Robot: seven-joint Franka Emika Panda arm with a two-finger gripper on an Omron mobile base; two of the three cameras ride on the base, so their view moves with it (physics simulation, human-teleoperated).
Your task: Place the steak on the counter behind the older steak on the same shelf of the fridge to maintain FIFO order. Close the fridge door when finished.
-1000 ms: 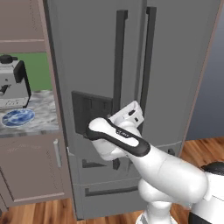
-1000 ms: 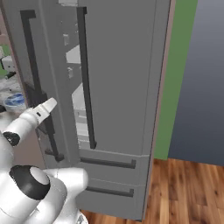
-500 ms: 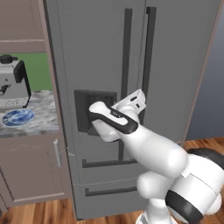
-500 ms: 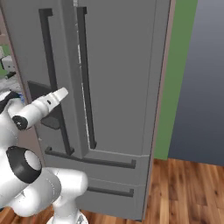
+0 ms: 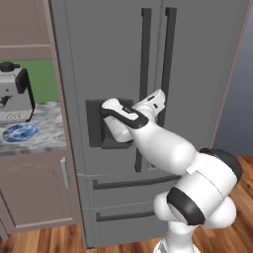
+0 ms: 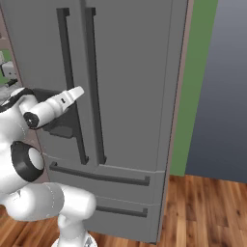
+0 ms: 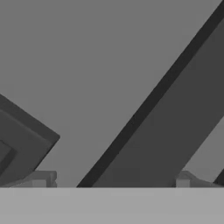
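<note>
The grey fridge (image 5: 202, 69) stands with both doors shut, so the shelf and the older steak are hidden inside. My gripper (image 5: 159, 99) is stretched out to the dark vertical handles (image 5: 146, 59), level with the dispenser panel (image 5: 95, 123). From the right it (image 6: 77, 91) sits just in front of the left door's handle (image 6: 67, 72). In the hand view the gripper (image 7: 113, 183) is open, its fingertips (image 7: 39, 179) wide apart, with that handle (image 7: 162, 131) running slantwise between them. The counter (image 5: 47, 141) lies left of the fridge; the steak is out of view.
A coffee machine (image 5: 14, 94) and a blue patterned plate (image 5: 20, 132) stand on the counter, above a cabinet door (image 5: 34, 192). The fridge's two bottom drawers (image 5: 128, 207) are shut. Wooden floor (image 6: 202, 207) stretches to the right, beside a green wall strip (image 6: 190, 96).
The arm has risen and reached forward, bringing the hand from level with the dispenser's lower part up to the door handles. The gripper has stayed open.
</note>
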